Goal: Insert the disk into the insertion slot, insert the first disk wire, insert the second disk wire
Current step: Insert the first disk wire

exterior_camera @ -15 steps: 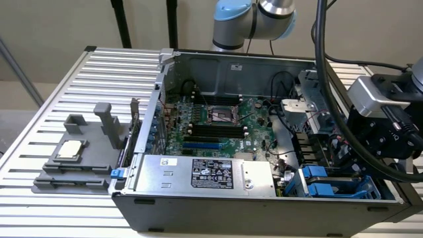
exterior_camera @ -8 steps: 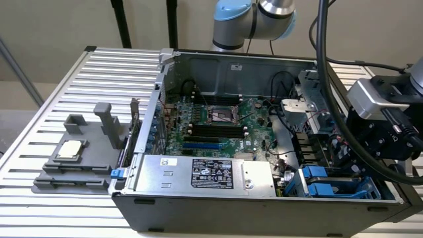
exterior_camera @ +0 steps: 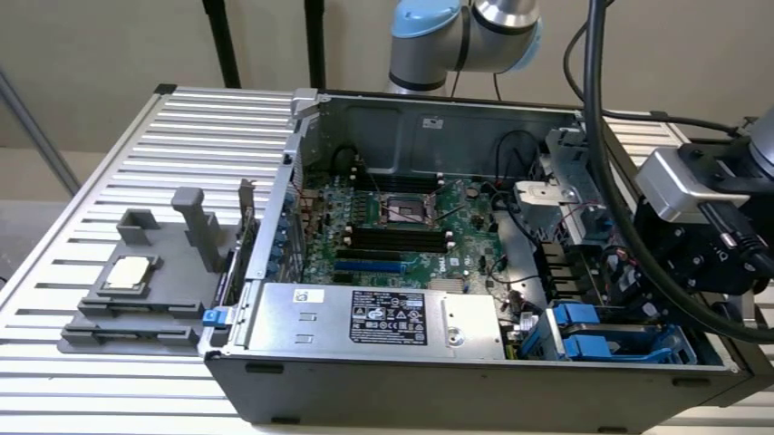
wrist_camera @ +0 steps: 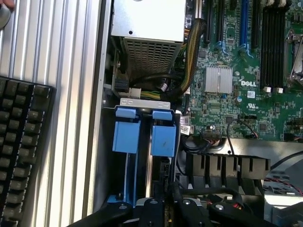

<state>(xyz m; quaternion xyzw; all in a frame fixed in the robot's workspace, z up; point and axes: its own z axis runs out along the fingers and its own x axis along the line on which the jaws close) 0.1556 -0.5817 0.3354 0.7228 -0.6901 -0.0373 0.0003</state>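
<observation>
Slatted metal table (exterior_camera: 145,154), bearing one open computer case (exterior_camera: 484,399), side panel off. Inside: green motherboard (exterior_camera: 411,227) with bare processor socket (exterior_camera: 405,210); silver power-supply box (exterior_camera: 375,317) with black label, along the near wall; insertion slot (exterior_camera: 599,337), grey with blue tabs, in the near corner on the exterior view's right. Robot arm (exterior_camera: 466,36) behind the case; black wrist assembly (exterior_camera: 695,254) with grey camera housing (exterior_camera: 677,181) over the case's edge on the exterior view's right. Grey fixture (exterior_camera: 145,290) on the table at the exterior view's left, holding a small square chip (exterior_camera: 129,275).

You have blue tabs (wrist_camera: 127,137) on the grey slot (wrist_camera: 142,102), a green board (wrist_camera: 227,109), a black keyboard (wrist_camera: 21,142) and a silver-ribbed table (wrist_camera: 71,71).
</observation>
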